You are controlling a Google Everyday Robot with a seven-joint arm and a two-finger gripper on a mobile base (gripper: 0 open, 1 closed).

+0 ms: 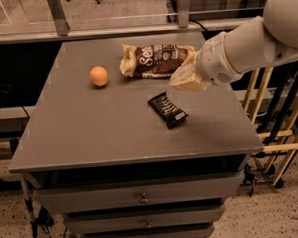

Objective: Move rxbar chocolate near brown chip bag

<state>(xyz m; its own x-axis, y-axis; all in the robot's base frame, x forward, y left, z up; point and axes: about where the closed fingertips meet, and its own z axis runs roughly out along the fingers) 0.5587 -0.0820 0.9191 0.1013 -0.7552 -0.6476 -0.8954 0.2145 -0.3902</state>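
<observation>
The rxbar chocolate (167, 110), a small black bar with white lettering, lies flat on the grey table (90, 139), right of centre. The brown chip bag (155, 61), crinkled with tan ends and white lettering, lies at the back of the table, a short way behind the bar. My gripper (187, 80) hangs above the table at the bag's right end, up and to the right of the bar. It holds nothing and does not touch the bar. The white arm (255, 40) reaches in from the right.
An orange (98, 76) sits on the table left of the bag. The table has drawers (143, 196) below its front edge. Yellow-tan rails (277, 134) stand to the right of the table. A metal frame (58, 15) runs behind it.
</observation>
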